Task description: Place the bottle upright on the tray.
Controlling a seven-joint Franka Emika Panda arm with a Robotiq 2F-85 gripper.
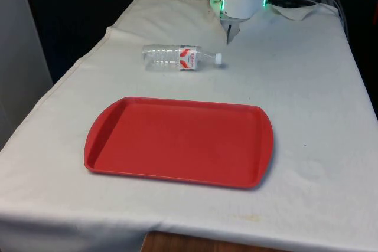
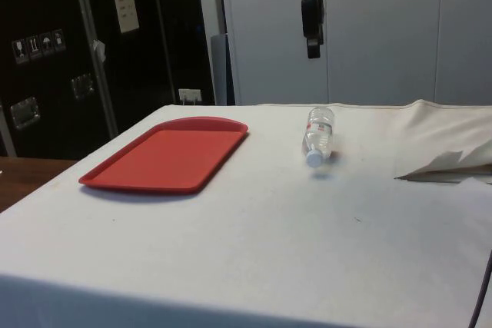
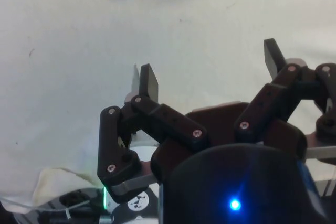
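The bottle (image 1: 180,57) is laid flat on the worktop (image 1: 307,87), cap toward the front view's right; the pincer (image 3: 210,72) is held open above.

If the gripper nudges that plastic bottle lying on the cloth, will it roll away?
Probably: the bottle lies on its round side, so a sideways nudge could roll it. It looks clear and seemingly empty, so likely light and squashy. The cloth may slow it.

A clear bottle (image 2: 317,134) lay on its side beside the red tray (image 2: 165,155); the tool (image 2: 313,48) hung above.
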